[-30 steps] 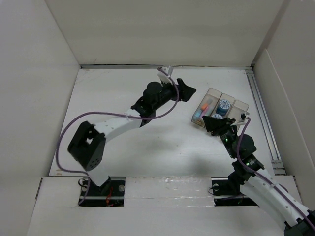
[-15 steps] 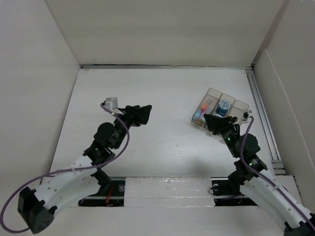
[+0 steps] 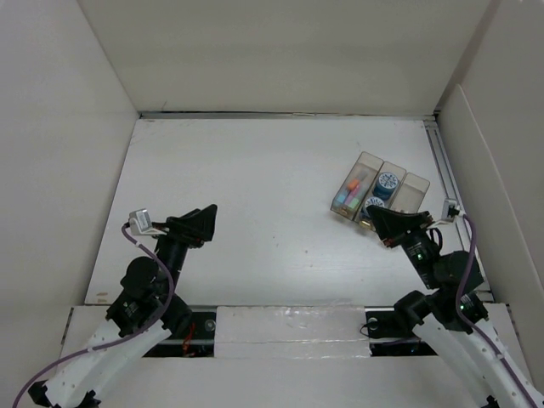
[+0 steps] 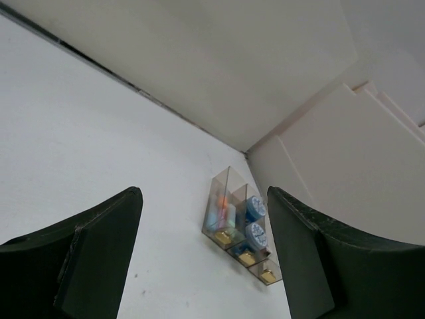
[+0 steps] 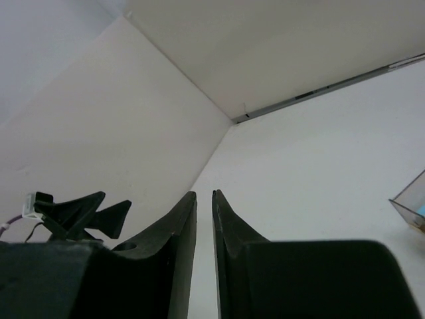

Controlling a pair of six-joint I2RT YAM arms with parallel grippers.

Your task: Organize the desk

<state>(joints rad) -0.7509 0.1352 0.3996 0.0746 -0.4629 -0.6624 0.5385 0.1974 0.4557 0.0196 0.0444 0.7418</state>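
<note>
The desk (image 3: 272, 170) is a flat white tabletop with tall white walls around it. A small translucent three-compartment tray (image 3: 416, 189) stands at its right; it also shows far off in the left wrist view as the tray (image 4: 229, 199). My left gripper (image 3: 204, 223) hovers over the near-left of the desk, jaws wide open and empty, and the left wrist view shows the same open gripper (image 4: 204, 193). My right gripper (image 3: 374, 212) hovers high above the desk near the tray's near edge. In the right wrist view this gripper (image 5: 204, 194) has only a thin slit between its fingers, with nothing in it.
The tray's left compartment holds pink and blue items (image 3: 348, 194), and its middle one holds blue round caps (image 3: 387, 183). A metal rail (image 3: 455, 204) runs along the desk's right edge. White walls close in the left, back and right sides.
The left arm has swung back from the middle of the desk to the near-left, its jaws staying open. The right gripper's jaws have narrowed and it has drawn back slightly.
</note>
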